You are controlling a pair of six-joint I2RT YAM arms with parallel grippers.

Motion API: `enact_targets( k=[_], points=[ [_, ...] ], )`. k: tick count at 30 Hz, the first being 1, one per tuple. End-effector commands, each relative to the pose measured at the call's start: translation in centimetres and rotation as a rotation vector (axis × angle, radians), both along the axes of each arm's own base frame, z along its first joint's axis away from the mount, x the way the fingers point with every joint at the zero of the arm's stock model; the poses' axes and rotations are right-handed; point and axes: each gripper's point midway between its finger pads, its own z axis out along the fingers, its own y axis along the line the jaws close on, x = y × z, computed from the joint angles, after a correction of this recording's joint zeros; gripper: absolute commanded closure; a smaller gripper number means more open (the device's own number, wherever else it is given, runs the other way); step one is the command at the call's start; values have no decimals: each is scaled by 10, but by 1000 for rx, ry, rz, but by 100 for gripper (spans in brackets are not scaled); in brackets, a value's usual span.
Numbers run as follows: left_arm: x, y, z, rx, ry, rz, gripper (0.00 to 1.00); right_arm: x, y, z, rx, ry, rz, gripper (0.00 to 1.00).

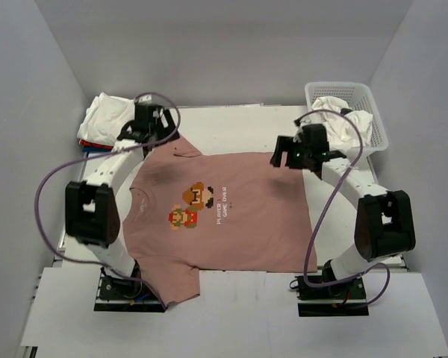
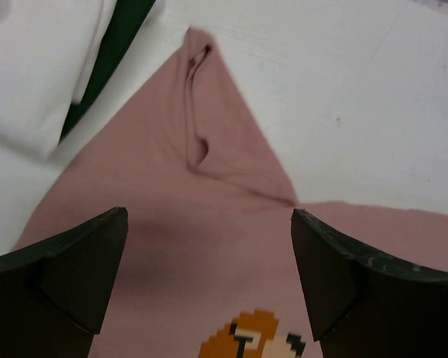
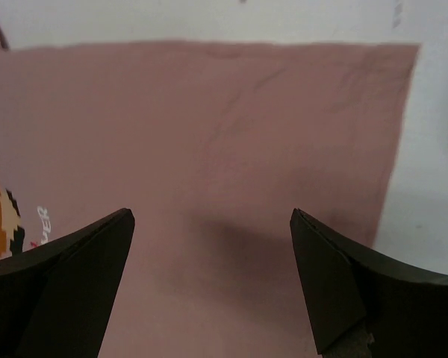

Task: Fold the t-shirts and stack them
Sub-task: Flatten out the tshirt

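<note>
A dusty pink t-shirt [image 1: 231, 216] lies spread flat on the table, print up, with its pixel-art characters [image 1: 190, 205] and white text in the middle. Its far sleeve [image 2: 209, 127] is wrinkled and points toward the back. My left gripper [image 1: 153, 128] hovers open over that sleeve and shoulder, with pink cloth and part of the print showing between its fingers [image 2: 209, 253]. My right gripper [image 1: 287, 154] hovers open over the shirt's far hem corner [image 3: 407, 60], and nothing is between its fingers [image 3: 211, 253]. Folded t-shirts [image 1: 103, 119] are stacked at the back left, a white one on top.
A white plastic basket [image 1: 381, 123] at the back right holds crumpled white cloth [image 1: 342, 115]. In the left wrist view the folded white shirt [image 2: 37, 67] and a dark green one [image 2: 116, 33] lie just left of the pink sleeve. Grey walls enclose the table.
</note>
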Motion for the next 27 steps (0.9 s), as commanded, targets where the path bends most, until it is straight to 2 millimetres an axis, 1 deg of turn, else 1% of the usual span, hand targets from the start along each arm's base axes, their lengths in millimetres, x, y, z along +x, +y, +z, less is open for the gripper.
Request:
enact_targets(
  k=[1, 2, 3, 4, 5, 6, 7, 8, 9, 10, 11, 12, 13, 14, 15, 16, 17, 18, 19, 20, 21, 22, 23, 24, 25, 26, 27],
  points=[
    [-63, 16, -56, -3, 183, 90, 0, -32, 28, -30, 17, 96, 94, 9],
    [-71, 15, -56, -8, 174, 74, 0, -35, 29, -38, 9, 121, 85, 9],
    [-83, 18, -74, 1, 214, 74, 0, -39, 30, -48, -8, 145, 75, 9],
    [-86, 18, -79, 4, 226, 74, 0, -42, 26, -60, -38, 179, 43, 9],
    [-84, 18, -78, 1, 216, 74, 0, -43, 21, -72, -65, 211, 10, 9],
    [-85, 18, -86, 6, 238, 75, 0, -45, 19, -82, -75, 250, -17, 9],
    [-85, 9, -92, -13, 251, 43, 0, -41, 19, -81, -82, 250, -33, 9],
    [-76, 4, -89, -26, 237, 33, 0, -38, 14, -84, -101, 250, -64, 9],
    [-77, 3, -96, -29, 256, 27, 0, -40, 13, -94, -108, 279, -75, 9],
    [-71, 0, -103, -34, 263, 21, 0, -32, 5, -93, -129, 269, -120, 9],
    [-63, -2, -102, -37, 251, 20, 0, -35, 1, -97, -147, 289, -138, 9],
    [-60, -2, -106, -35, 258, 20, 0, -36, -4, -110, -177, 328, -156, 9],
    [-55, -1, -110, -19, 264, 21, 0, -23, -6, -103, -190, 307, -181, 9],
    [-47, -2, -120, -14, 287, 21, 0, -27, -21, -108, -260, 334, -222, 9],
    [-41, -2, -124, -5, 292, 29, 0, -26, -24, -117, -281, 359, -232, 9],
    [-39, -1, -131, 9, 314, 20, 0, -12, -25, -113, -280, 347, -250, 9],
    [-26, -4, -128, 6, 296, 19, 0, -12, -23, -115, -280, 357, -243, 9],
    [-29, -4, -148, 18, 354, 21, 0, -2, -21, -115, -266, 357, -244, 9],
    [-25, -4, -153, 28, 368, 13, 0, 2, -22, -116, -265, 357, -254, 9],
    [-12, -6, -148, 23, 345, 13, 0, 3, -27, -129, -275, 393, -269, 9],
    [-12, -10, -161, 16, 379, 1, 0, 18, -26, -118, -272, 373, -280, 9],
    [-2, -13, -157, 10, 360, -13, 0, 23, -35, -119, -277, 379, -306, 9],
    [4, -14, -158, 9, 356, -14, 0, 25, -39, -131, -293, 405, -308, 9],
    [7, -17, -159, 2, 359, -21, 0, 45, -42, -117, -279, 373, -329, 9],
    [19, -19, -150, -2, 337, -21, 0, 51, -41, -115, -280, 362, -331, 9],
    [22, -21, -160, 1, 356, -34, 0, 55, -51, -125, -301, 381, -346, 9],
    [27, -24, -160, -6, 356, -40, 0, 78, -53, -106, -286, 332, -363, 9]
  ],
)
